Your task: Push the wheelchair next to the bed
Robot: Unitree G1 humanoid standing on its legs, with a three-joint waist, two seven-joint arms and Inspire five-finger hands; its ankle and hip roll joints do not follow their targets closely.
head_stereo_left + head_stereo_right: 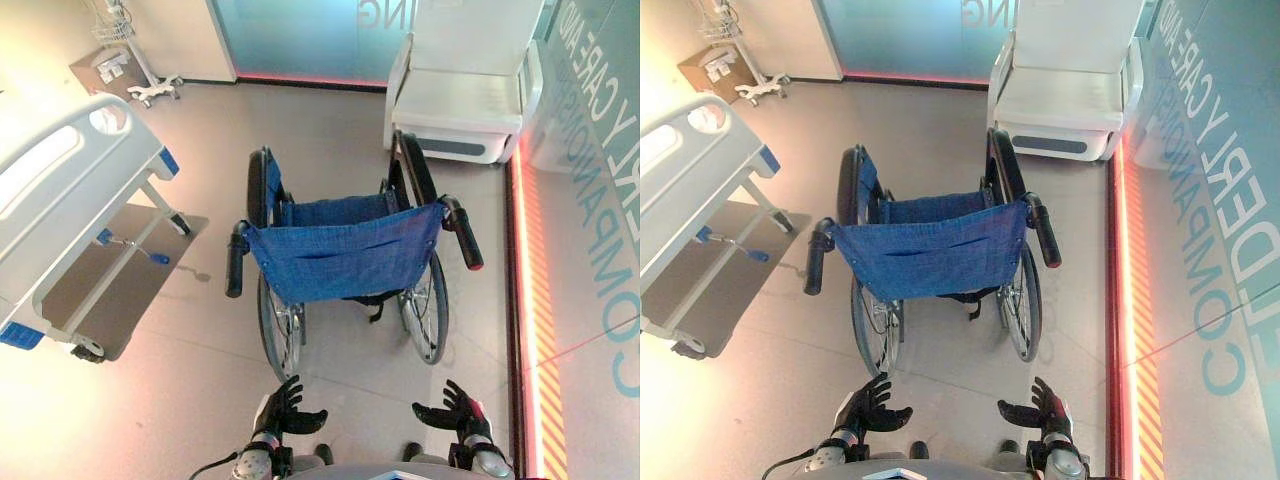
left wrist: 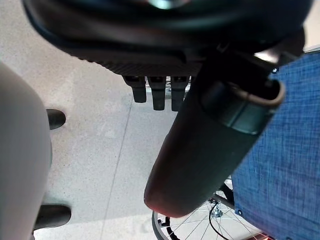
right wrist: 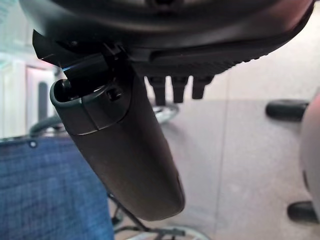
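While the wheelchair (image 1: 340, 250) stands apart from the bed (image 1: 60, 200) off its left side, left hand (image 1: 283, 412) and right hand (image 1: 458, 412) hover behind it, not touching, fingers spread loose, holding nothing.

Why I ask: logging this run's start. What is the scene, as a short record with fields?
wheelchair: blue seat and back, unoccupied, ahead of the robot, back toward it
left hand: open, behind the wheelchair, apart from its push handles
right hand: open, likewise apart
hospital bed: to the wheelchair's left, apart from it
armchair: white, beyond the wheelchair
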